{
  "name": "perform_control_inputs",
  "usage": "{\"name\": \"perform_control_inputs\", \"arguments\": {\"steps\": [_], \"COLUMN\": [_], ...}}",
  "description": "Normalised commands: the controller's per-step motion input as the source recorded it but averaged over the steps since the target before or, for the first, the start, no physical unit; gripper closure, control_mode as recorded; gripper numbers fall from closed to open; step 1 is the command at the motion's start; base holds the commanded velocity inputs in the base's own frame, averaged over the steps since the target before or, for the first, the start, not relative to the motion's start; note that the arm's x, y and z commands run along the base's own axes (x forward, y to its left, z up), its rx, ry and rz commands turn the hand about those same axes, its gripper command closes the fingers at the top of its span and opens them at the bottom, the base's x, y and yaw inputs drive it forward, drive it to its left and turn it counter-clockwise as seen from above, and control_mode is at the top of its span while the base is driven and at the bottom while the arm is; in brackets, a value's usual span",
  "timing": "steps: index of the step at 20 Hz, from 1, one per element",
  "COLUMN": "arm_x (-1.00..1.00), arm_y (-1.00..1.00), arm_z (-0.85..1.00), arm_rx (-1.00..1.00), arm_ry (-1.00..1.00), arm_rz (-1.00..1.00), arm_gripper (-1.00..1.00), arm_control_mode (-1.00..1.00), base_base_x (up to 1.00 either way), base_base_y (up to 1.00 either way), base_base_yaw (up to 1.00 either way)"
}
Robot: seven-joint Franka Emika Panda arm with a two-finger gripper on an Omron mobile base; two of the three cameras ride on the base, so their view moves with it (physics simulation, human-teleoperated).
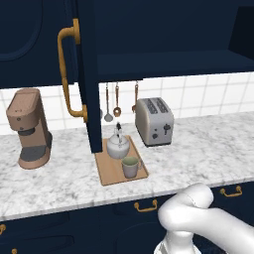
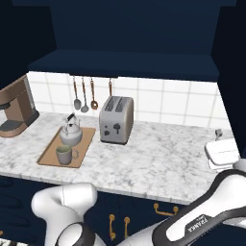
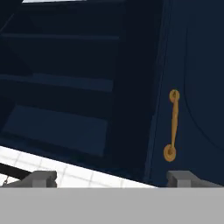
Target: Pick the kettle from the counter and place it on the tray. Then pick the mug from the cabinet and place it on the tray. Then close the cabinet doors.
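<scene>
The kettle [image 1: 118, 145] and the mug [image 1: 131, 166] both sit on the wooden tray [image 1: 110, 171] on the marbled counter [image 1: 198, 149] — kettle at the far end, mug at the near end, close together. A silver toaster [image 1: 155, 120] stands just right of the tray, a brown coffee machine [image 1: 29, 127] well to its left. The cabinet [image 2: 129, 65] above is open, its left door [image 1: 87, 74] swung outward. The gripper [image 3: 112, 177] faces the right door's brass handle [image 3: 172, 126] — fingertips spread wide, holding nothing.
</scene>
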Motion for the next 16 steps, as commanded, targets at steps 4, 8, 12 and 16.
{"name": "perform_control_inputs", "arguments": {"steps": [4,8,12,16], "arm_x": [-0.26,-0.53,-0.4,-0.08], "arm_y": [-0.3,0.01,0.23,0.51], "arm_z": [0.41,0.48,0.6,0.61], "arm_rx": [-0.01,-0.15,-0.32,-0.39], "arm_ry": [-0.11,-0.18,-0.19,-0.14], "arm_rz": [0.0,0.0,0.0,0.0], "arm_gripper": [-1.0,-1.0,-1.0,-1.0], "arm_control_mode": [-1.0,-1.0,-1.0,-1.0], "base_base_x": [0.0,0.0,0.0,0.0], "base_base_y": [0.0,0.0,0.0,0.0], "base_base_yaw": [0.0,0.0,0.0,0.0]}}
